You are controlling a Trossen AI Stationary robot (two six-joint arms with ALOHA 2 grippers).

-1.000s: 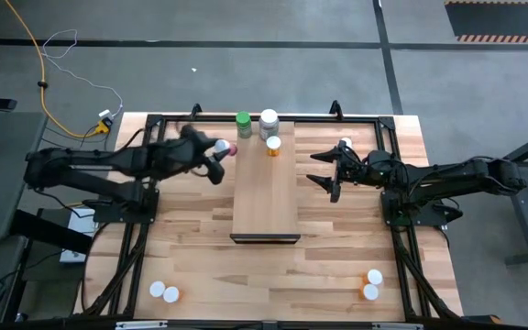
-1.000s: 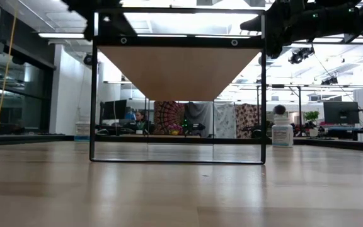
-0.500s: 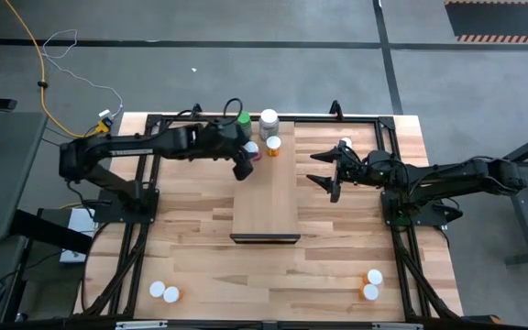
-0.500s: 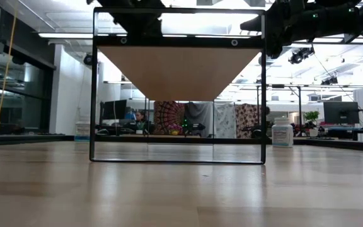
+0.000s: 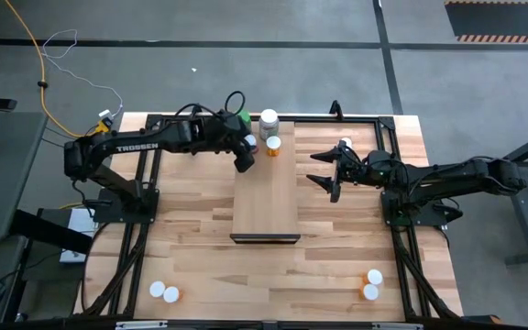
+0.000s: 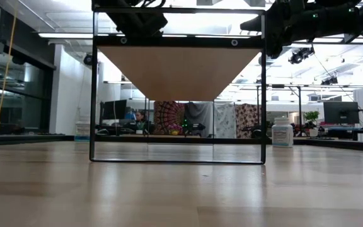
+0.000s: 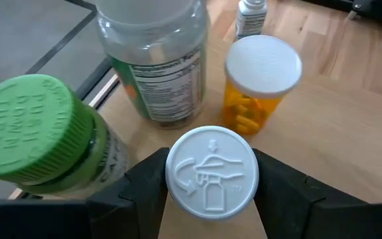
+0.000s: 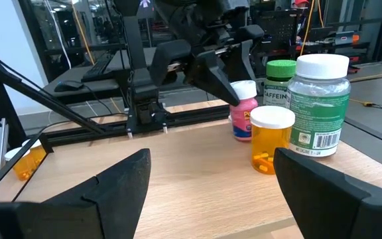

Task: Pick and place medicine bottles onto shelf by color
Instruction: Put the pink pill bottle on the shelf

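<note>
My left hand (image 7: 211, 199) grips the pink bottle (image 8: 244, 109) upright over the shelf's (image 5: 266, 197) far end, just beside the orange bottle (image 7: 260, 83). Free board lies nearer. Right hand (image 5: 328, 176) waits wide, off-shelf.

You've got nine medicine bottles (image 5: 273, 145) in view, one shelf (image 5: 264, 197), four bottles at its far end, one green-capped bottle (image 5: 243, 119), one big clear bottle (image 5: 269, 120), one orange bottle (image 7: 257, 86), one pink bottle (image 8: 243, 109), one white bottle (image 5: 345, 145) beside the shelf, a left-corner pair (image 5: 157, 291), a right-corner pair (image 5: 374, 276).
</note>
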